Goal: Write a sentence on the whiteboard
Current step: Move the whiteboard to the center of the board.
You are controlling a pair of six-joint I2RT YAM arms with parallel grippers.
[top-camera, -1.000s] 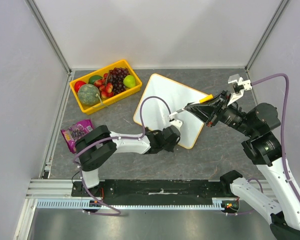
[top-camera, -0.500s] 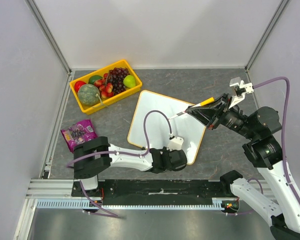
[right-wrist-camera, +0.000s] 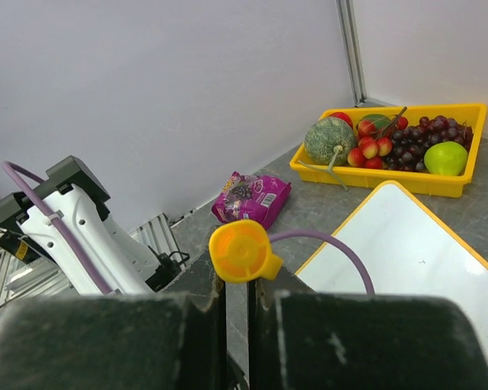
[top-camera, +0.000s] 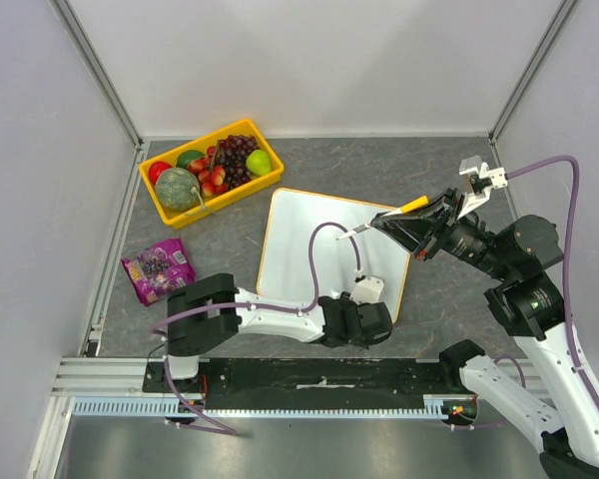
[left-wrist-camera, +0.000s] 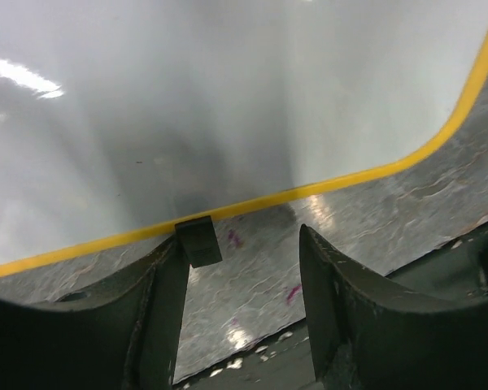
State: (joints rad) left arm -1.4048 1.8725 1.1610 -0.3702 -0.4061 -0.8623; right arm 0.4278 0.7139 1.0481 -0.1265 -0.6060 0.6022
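The whiteboard (top-camera: 314, 235) lies flat on the grey table, white with a thin orange-yellow rim. I see no sentence on its face. My left gripper (top-camera: 365, 301) stands open just off the board's near right edge. In the left wrist view the rim (left-wrist-camera: 333, 183) and one small black foot (left-wrist-camera: 199, 241) lie just ahead of the open left gripper (left-wrist-camera: 240, 244), with nothing between its fingers. My right gripper (top-camera: 401, 222) hovers over the board's right edge, shut on a marker (top-camera: 384, 216). Its orange-yellow end (right-wrist-camera: 240, 252) pokes up between the fingers of the right gripper (right-wrist-camera: 237, 284).
A yellow crate (top-camera: 170, 212) of fruit stands at the back left, also seen in the right wrist view (right-wrist-camera: 464, 110). A purple snack bag (top-camera: 157, 267) lies at the left near the wall. The left arm's purple cable (top-camera: 324, 239) arches over the board.
The whiteboard has turned from a skew to lying straighter. My left gripper has opened, let go of its near edge and slid right along it. The right gripper has barely moved.
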